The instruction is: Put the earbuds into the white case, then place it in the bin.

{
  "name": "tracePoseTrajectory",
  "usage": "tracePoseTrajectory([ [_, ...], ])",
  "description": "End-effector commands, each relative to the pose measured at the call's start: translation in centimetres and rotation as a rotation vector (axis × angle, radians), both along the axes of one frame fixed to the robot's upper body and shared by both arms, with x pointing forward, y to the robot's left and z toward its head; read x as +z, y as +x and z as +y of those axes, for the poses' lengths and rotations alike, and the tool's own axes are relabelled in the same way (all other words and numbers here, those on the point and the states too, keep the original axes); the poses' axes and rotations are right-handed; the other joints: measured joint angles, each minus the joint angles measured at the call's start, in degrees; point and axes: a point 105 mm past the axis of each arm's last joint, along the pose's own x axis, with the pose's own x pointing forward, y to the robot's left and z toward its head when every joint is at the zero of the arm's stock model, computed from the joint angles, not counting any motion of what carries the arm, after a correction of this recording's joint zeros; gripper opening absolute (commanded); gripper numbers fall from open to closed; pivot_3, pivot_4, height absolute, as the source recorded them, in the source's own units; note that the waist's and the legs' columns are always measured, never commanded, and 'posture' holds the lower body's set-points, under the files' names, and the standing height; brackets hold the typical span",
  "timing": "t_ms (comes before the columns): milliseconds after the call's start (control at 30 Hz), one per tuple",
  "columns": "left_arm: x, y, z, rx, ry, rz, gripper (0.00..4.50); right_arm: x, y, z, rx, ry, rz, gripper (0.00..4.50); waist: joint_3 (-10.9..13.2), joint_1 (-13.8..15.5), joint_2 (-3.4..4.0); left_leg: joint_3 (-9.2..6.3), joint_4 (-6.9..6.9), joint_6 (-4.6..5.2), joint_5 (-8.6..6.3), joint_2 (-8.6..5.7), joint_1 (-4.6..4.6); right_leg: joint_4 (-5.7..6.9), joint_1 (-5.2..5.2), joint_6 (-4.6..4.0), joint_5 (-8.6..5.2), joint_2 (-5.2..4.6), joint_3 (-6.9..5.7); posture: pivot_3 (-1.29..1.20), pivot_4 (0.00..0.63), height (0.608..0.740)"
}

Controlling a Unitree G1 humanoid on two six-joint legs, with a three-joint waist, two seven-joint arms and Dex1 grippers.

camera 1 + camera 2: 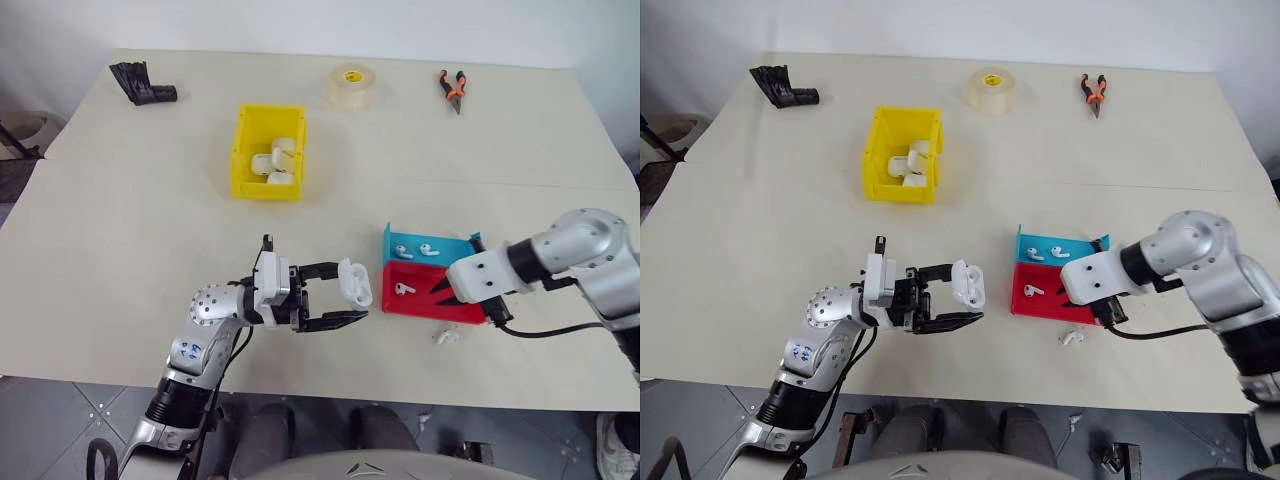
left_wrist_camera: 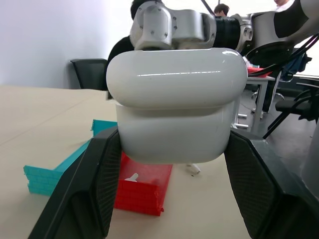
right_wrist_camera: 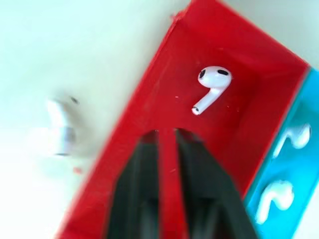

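A wide beige table (image 1: 120,250) fills the room's middle, with a white wall behind. The left gripper (image 1: 352,299) clamps the white case (image 1: 355,283) above it. The right gripper (image 3: 166,133), fingers nearly together and empty, hangs over the red tray (image 1: 465,312), hiding part of it; one earbud (image 3: 212,85) lies inside. The yellow bin (image 1: 241,150) sits farther back.

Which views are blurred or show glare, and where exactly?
Right wrist view: the black jaws are smeared, the earbud on the table is blurred, and the earbud in the red tray is sharper. Left wrist view: the white case is sharp with a thin glare line across its lid, and the room behind is washed out. Left eye view: even light, and the yellow bin is crisp.
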Motion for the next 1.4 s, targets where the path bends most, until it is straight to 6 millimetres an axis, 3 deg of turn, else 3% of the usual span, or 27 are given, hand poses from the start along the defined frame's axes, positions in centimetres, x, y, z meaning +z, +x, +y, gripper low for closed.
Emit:
tracePoseTrajectory([
  [33, 0.9, -0.7, 0.2, -0.020, -0.025, -0.026, 2.75, 1.3, -1.7, 0.3, -0.082, 0.089, 0.058, 1.93, 0.00, 0.02, 0.00, -0.02, 0.00, 0.00, 0.00, 0.00, 0.00, -0.02, 0.01, 0.00, 0.00, 0.00, -0.01, 0.00, 0.150, 0.740],
  [267, 0.8, -0.6, 0.5, -0.029, -0.014, -0.011, 2.75, 1.5, -3.3, -0.6, -0.388, 0.195, 0.172, 4.38, 0.01, -0.11, 0.02, 0.00, 0.01, 0.00, 0.00, -0.01, -0.03, -0.12, 0.04, 0.00, 0.00, 0.02, 0.00, 0.00, 0.150, 0.740],
  [300, 0.7, -0.6, 0.5, -0.031, -0.011, -0.007, 2.75, 1.5, -3.6, -0.3, -0.444, 0.223, 0.204, 4.48, 0.01, -0.18, 0.02, 0.00, -0.01, 0.00, 0.00, 0.00, -0.03, -0.15, 0.05, 0.00, 0.00, 0.03, 0.00, 0.00, 0.150, 0.740],
  [467, 0.7, -0.5, 0.4, -0.039, -0.011, 0.000, 2.75, 0.8, -4.5, 0.7, -0.594, 0.291, 0.262, 4.48, 0.01, 0.05, 0.02, -0.02, 0.00, -0.01, 0.00, 0.01, -0.05, -0.24, 0.09, 0.00, 0.00, 0.04, -0.01, 0.00, 0.150, 0.740],
  [600, 0.8, -0.4, 0.6, -0.034, -0.009, -0.001, 2.75, 0.7, -3.1, 1.6, -0.656, 0.337, 0.212, 4.48, 0.01, 0.12, 0.03, -0.04, -0.01, 0.00, 0.00, 0.00, -0.08, -0.31, 0.10, 0.00, 0.00, 0.05, -0.02, 0.00, 0.150, 0.740],
  [833, 0.0, -0.4, 1.7, -0.036, 0.046, -0.006, 2.75, 1.6, -0.3, 3.8, -0.552, 0.268, 0.129, 4.48, 0.02, -0.38, 0.09, -0.09, 0.01, 0.00, 0.07, -0.02, -0.35, -0.31, -0.18, 0.01, 0.00, 0.05, -0.05, 0.00, 0.150, 0.740],
  [1033, 0.1, -0.2, 1.6, -0.020, 0.039, -0.009, 2.75, 1.1, 1.5, 5.0, -0.418, 0.145, 0.074, 4.48, 0.02, -0.28, 0.09, -0.29, 0.01, 0.03, 0.07, -0.10, -0.52, -0.30, -0.28, 0.03, 0.01, -0.01, -0.15, 0.00, 0.150, 0.740],
  [1200, 0.3, -0.3, 1.5, -0.002, 0.027, -0.013, 2.75, 0.7, 2.0, 5.4, -0.343, 0.076, 0.068, 4.48, 0.02, -0.35, 0.09, -0.31, -0.01, 0.03, 0.07, -0.11, -0.55, -0.08, -0.31, 0.04, 0.02, -0.01, -0.20, 0.00, 0.150, 0.740],
  [1400, 0.3, -0.4, 1.6, 0.027, 0.019, -0.015, 2.75, 1.6, 1.9, 5.7, -0.301, 0.069, 0.041, 4.48, 0.02, -0.35, 0.09, -0.32, 0.00, 0.03, 0.07, -0.11, -0.56, 0.03, -0.34, 0.04, 0.02, -0.01, -0.20, 0.00, 0.150, 0.740],
])
